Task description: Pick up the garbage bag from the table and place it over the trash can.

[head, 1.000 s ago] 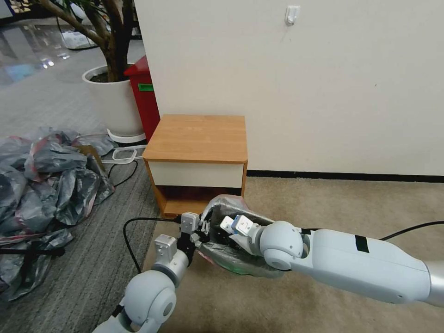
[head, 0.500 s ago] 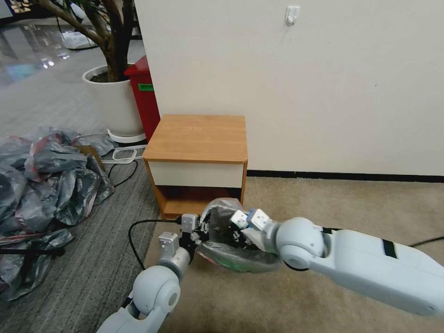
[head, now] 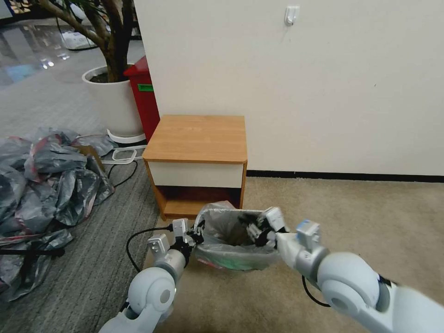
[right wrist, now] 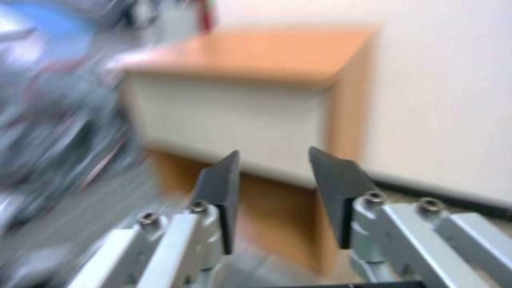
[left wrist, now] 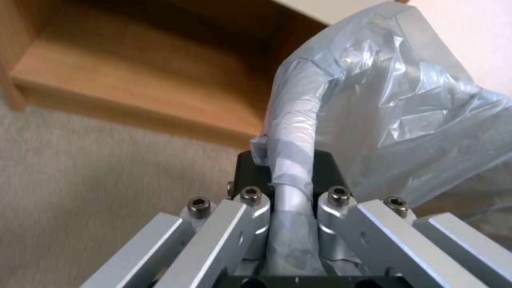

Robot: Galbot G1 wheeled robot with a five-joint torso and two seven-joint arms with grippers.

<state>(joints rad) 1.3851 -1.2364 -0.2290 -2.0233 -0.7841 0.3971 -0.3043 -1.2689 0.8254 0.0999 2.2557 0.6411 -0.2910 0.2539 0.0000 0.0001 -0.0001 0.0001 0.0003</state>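
No legible writing or brand noted. The garbage bag (head: 222, 231) is draped over the trash can (head: 231, 259), which stands on beige carpet just in front of the table (head: 196, 138). The left gripper (head: 192, 238) is clenched on the bagged rim at the can's left edge. The right gripper (head: 256, 230), released with jaws apart, sits at the right edge. Open carpet lies to the right.

Cream wall (head: 323, 83) (one hook (head: 292, 14)), beige carpet (head: 360, 208), potted tree (head: 111, 41)
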